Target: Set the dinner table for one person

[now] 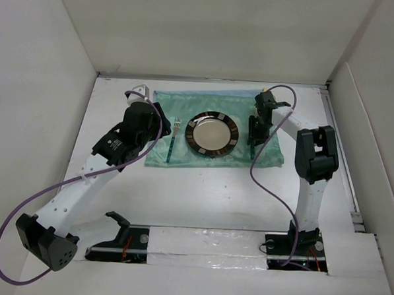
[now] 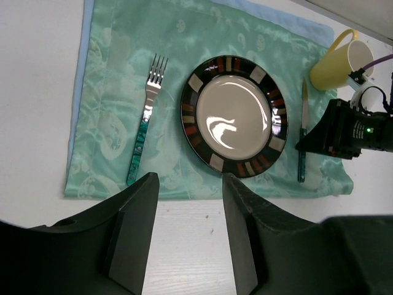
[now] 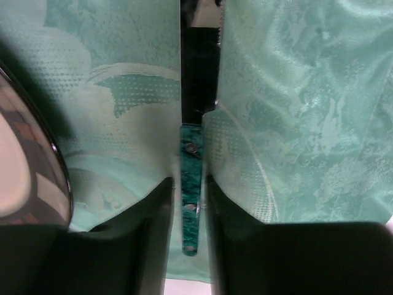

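Right claw (image 3: 189, 184) astride knife (image 3: 191, 157), above dinner table (image 1: 201, 194)

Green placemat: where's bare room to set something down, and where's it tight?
Free: the strip of pale green patterned cloth placemat left of the green-handled fork, and the white table along the mat's near edge. Tight: right of the dark-rimmed round plate, where the green-handled knife, the right hand straddling it and the yellow mug crowd.
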Robot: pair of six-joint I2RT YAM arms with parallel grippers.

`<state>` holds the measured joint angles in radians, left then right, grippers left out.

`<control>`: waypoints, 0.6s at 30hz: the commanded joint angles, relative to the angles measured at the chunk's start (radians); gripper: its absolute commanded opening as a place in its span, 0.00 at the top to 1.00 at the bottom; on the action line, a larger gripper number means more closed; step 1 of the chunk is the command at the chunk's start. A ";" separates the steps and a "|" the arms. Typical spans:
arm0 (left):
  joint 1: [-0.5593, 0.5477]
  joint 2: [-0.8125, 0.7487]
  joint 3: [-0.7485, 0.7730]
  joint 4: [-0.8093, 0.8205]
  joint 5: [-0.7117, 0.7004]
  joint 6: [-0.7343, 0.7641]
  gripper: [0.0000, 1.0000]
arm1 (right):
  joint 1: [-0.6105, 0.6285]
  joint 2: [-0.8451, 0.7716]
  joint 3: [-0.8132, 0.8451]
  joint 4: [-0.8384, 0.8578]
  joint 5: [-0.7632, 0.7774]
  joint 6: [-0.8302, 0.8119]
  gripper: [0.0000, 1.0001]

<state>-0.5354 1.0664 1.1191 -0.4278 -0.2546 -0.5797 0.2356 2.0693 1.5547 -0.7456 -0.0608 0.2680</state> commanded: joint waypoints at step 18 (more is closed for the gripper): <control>0.003 0.049 0.439 0.005 -0.129 0.122 0.40 | 0.185 -0.731 0.232 0.015 0.229 0.063 0.29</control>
<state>-0.5354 1.1255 1.4292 -0.4446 -0.3275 -0.5152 0.3889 1.5028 1.7218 -0.8242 0.0715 0.3180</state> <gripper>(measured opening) 0.599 0.710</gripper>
